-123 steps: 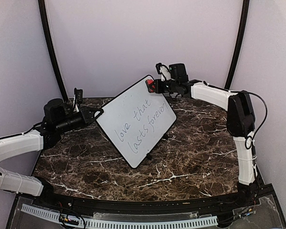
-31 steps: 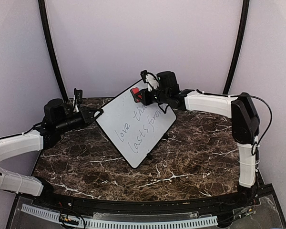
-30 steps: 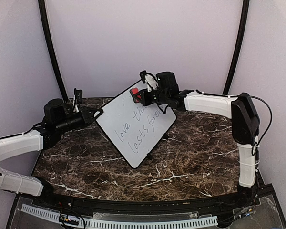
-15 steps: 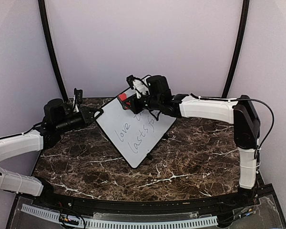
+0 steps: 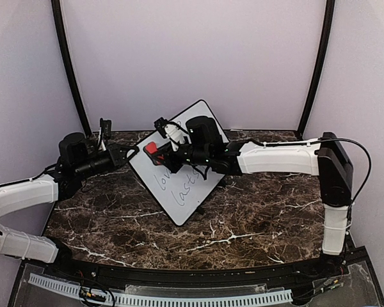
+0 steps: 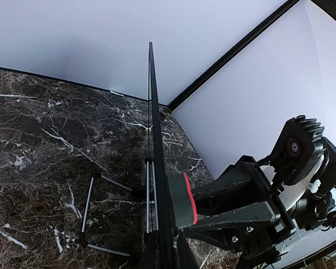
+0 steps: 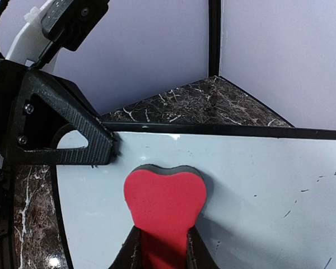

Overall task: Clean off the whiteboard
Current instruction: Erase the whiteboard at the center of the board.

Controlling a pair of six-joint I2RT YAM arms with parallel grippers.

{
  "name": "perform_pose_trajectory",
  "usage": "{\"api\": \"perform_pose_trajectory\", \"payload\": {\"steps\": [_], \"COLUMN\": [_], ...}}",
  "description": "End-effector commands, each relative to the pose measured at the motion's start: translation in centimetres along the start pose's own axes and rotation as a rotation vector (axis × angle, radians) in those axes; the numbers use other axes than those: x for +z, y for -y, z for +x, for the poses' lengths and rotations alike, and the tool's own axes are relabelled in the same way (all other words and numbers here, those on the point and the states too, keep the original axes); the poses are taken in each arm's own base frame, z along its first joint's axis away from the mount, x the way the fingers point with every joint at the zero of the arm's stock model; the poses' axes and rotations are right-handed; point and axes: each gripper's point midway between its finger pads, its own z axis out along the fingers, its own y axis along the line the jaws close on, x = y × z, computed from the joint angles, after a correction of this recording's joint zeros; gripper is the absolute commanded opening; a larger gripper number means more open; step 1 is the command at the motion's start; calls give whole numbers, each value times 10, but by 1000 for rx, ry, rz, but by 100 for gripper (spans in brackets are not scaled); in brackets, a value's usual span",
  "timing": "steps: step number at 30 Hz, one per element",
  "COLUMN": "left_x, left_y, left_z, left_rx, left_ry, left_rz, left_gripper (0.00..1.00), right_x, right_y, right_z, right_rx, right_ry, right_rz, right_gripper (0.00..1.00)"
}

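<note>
Top external view has the whiteboard (image 5: 182,203) tipped up like a diamond over the middle of the dark marbled bench (image 5: 262,211), its written face toward the camera. Whether its low corner touches the bench cannot be told. The left pincer (image 5: 130,153) reaches in from the left and is clamped on the board's left corner. The right arm stretches across the board's upper half. The right pincer (image 5: 156,151) is closed on a small red eraser (image 5: 151,148) near the board's upper left edge, close to the left pincer. Dark handwriting (image 5: 184,192) shows below the arm (a word reading "lasts" and a few letters above it; the arm hides the rest).

Left wrist view sees the whiteboard (image 6: 150,112) edge-on, a thin black line rising from the left pincer at the bottom of the frame. The eraser (image 6: 186,199) lies flat against the board's right-hand face, with the right pincer behind it. Thin dark legs (image 6: 88,207) stick out from the board's other face, toward the bench (image 6: 33,140).

Right wrist view shows the eraser (image 7: 164,196) as heart-shaped, red with a grey backing. It is pinched at its narrow end between the two fingers (image 7: 197,253) and pressed on the white surface (image 7: 257,185). The left pincer bites the black frame just up and left of it.
</note>
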Motion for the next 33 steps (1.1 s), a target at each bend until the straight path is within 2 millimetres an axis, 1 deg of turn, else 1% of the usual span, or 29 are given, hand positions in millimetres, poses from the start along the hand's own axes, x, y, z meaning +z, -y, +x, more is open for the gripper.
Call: {"api": "perform_pose_trajectory", "payload": {"steps": [1, 10, 14, 18, 21, 25, 28, 30, 33], "left_x": [-19, -18, -18, -17, -17, -17, -17, -17, -17], "left_y": [82, 81, 79, 77, 76, 76, 76, 76, 76], "left_z": [-16, -15, -16, -16, -16, -16, -16, -16, -15], "left_rx": [153, 150, 147, 140, 140, 141, 139, 139, 139], "left_ry": [28, 27, 31, 33, 32, 34, 33, 34, 29], "left_rz": [310, 306, 295, 284, 281, 278, 278, 280, 281], "left_gripper": [0, 0, 0, 0, 0, 0, 0, 0, 0], "right_x": [-1, -19, -26, -32, -38, -44, -48, -49, -45], "right_y": [-14, -13, -15, -21, -25, -29, -30, -29, -28], "right_z": [39, 73, 93, 112, 119, 133, 141, 142, 133], "right_rx": [18, 36, 12, -4, 1, 7, 14, 15, 16], "right_ry": [-95, -174, -225, -264, -266, -301, -313, -314, -293], "right_rz": [-38, -18, 14, 33, 33, 41, 46, 53, 57], "right_gripper": [3, 3, 3, 3, 3, 3, 2, 2, 2]}}
